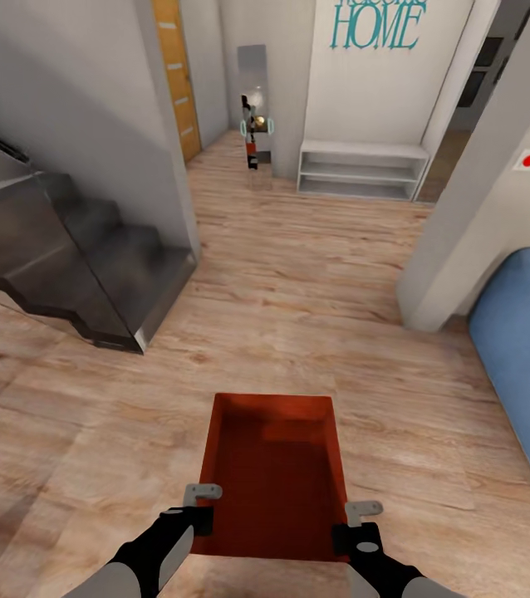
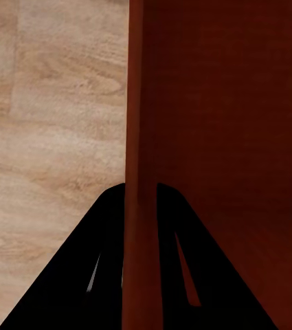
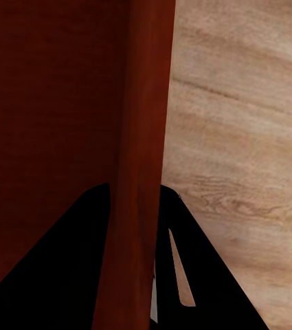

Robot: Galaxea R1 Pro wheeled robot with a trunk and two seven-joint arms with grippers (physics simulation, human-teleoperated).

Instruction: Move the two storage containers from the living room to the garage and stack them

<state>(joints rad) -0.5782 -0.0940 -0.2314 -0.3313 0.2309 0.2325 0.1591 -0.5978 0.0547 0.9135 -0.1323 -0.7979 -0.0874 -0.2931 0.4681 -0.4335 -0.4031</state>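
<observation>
Mid-carry: the left gripper (image 1: 201, 508) and right gripper (image 1: 356, 525) each clamp a side wall of one orange-red open-top storage container (image 1: 275, 473) over the light wood plank floor (image 1: 298, 282), so next comes the drive toward the garage.

Head looks down; wrists (close) share the container (image 1: 272, 473).

Blue sofa (image 1: 524, 370) cut off by the head view's right edge. Teal wall lettering (image 1: 376, 25) clipped at the top. Staircase (image 1: 66, 241) cropped at left. Mirror (image 1: 253, 116) reflection too small to read.

Container (image 1: 273, 473) between staircase (image 1: 90, 266) and sofa (image 1: 522, 357)
</observation>
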